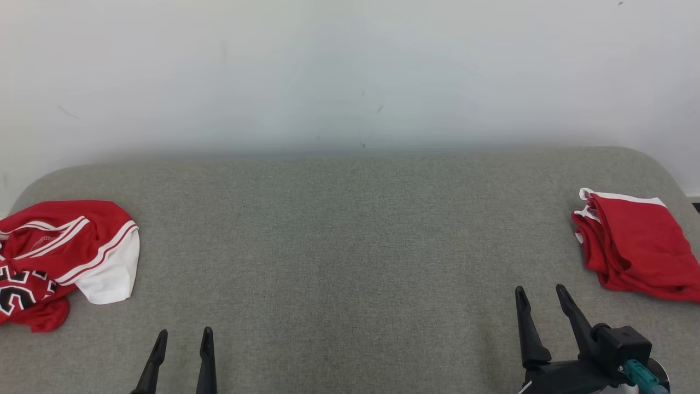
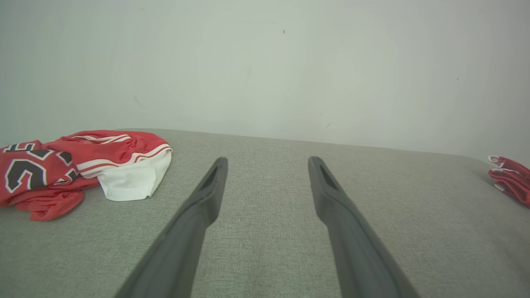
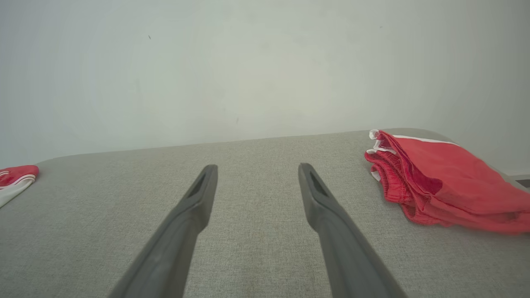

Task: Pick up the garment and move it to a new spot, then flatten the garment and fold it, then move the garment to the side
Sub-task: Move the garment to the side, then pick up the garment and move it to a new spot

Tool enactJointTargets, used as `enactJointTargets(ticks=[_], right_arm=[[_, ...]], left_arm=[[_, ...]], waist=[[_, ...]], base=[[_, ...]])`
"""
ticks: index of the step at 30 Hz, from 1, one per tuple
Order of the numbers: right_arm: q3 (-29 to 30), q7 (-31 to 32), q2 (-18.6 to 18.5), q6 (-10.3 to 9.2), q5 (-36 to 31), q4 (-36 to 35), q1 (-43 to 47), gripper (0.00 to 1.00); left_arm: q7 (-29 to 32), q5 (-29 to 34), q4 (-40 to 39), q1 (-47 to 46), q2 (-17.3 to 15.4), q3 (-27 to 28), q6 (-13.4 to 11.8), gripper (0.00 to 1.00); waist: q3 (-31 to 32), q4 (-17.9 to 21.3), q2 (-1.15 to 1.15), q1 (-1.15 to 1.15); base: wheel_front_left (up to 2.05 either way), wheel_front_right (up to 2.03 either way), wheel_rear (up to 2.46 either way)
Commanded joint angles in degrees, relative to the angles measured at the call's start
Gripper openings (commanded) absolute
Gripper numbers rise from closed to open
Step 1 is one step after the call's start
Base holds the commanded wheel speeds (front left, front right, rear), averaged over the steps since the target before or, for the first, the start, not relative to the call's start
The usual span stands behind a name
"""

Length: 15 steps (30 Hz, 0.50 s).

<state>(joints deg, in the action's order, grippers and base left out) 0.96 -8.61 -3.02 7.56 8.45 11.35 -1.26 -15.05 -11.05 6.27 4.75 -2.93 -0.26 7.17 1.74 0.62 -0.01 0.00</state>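
A crumpled red and white garment (image 1: 60,254) with black numbers lies at the left end of the grey padded table (image 1: 350,230); it appears at the left in the left wrist view (image 2: 83,167) and as a sliver in the right wrist view (image 3: 14,180). My left gripper (image 1: 183,335) stands open near the front edge, to the right of that garment and apart from it, with nothing between its fingers (image 2: 207,194). My right gripper (image 1: 538,293) is open and empty at the front right, its fingers (image 3: 323,198) over bare table.
A folded red garment (image 1: 637,246) with white trim rests at the table's right end, just right of my right gripper (image 3: 443,182), and shows at the right edge of the left wrist view (image 2: 511,178). A pale wall (image 1: 350,71) rises behind the table.
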Motion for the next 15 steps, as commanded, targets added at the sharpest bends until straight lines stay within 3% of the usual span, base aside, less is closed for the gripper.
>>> enactJointTargets(ticks=[1, 15], right_arm=[[0.0, -0.3, 0.0, -0.12, -0.5, 0.1, 0.0, 1.0], [-1.3, -0.6, 0.2, -0.12, -0.1, 0.5, -0.2, 1.0]], left_arm=[[-0.2, 0.1, 0.1, 0.9, 0.0, 0.0, 0.4, 1.0], [-0.2, -0.2, 0.2, 0.0, -0.2, -0.7, 0.3, 1.0]], waist=[[0.1, -0.1, 0.01, 0.0], [-0.5, -0.7, 0.01, 0.0]], base=[[0.0, 0.0, 0.0], [0.0, 0.0, 0.0]])
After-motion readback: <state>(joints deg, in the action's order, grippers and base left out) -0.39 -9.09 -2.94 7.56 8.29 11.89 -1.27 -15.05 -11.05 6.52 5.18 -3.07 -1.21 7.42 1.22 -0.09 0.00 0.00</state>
